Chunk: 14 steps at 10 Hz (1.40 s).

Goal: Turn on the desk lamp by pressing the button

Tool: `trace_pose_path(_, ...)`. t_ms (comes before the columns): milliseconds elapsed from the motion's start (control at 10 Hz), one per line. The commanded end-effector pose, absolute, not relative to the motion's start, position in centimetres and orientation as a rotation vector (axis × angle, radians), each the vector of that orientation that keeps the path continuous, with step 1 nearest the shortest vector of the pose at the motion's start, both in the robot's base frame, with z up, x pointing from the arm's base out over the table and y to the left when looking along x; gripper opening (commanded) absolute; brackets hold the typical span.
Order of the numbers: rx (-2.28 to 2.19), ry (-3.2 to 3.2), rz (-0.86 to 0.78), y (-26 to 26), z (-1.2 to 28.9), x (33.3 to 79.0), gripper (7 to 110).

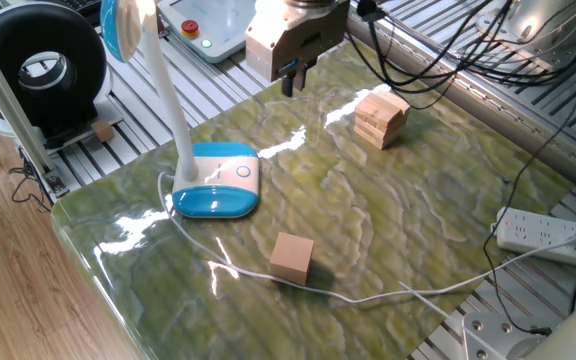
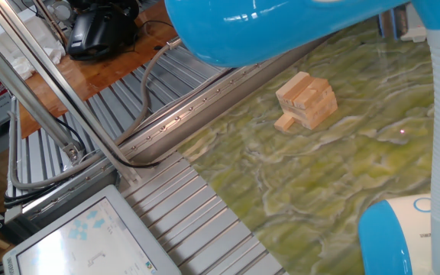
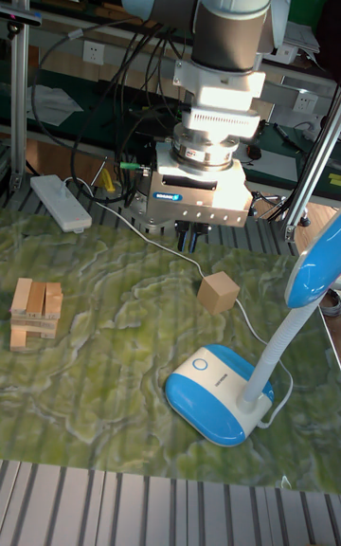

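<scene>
Above the desk's middle, the hand point(image 1: 290, 80), its jaws almost shut, could miss the small white round button point(image 1: 243, 171) if lowered off-centre.

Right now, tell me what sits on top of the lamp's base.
On the desk lamp base's white top: the small round button and the white neck rising from its rear. Nothing covers the button. What lies under the base is hidden.

One desk lamp point(image 1: 208, 180), one loose wooden cube point(image 1: 292, 257), one stack of wooden blocks point(image 1: 379, 116), one power strip point(image 1: 553, 234), one black ring fan point(image 1: 36, 65).
</scene>
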State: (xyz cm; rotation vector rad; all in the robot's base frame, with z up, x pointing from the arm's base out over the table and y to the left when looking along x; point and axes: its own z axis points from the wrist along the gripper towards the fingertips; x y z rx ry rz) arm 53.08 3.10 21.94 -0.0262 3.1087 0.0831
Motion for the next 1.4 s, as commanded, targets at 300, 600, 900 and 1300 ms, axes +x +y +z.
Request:
trace_pose_path(300,-0.002,2.952,0.116,3.4,23.1,56.4,7)
trace_pose_path(600,-0.019,2.958,0.121,3.5,23.1,56.1,7)
trace_pose_path(900,-0.019,2.958,0.128,3.7,23.2,56.1,7)
trace_pose_path(1300,-0.016,2.957,0.133,3.8,23.2,56.1,7)
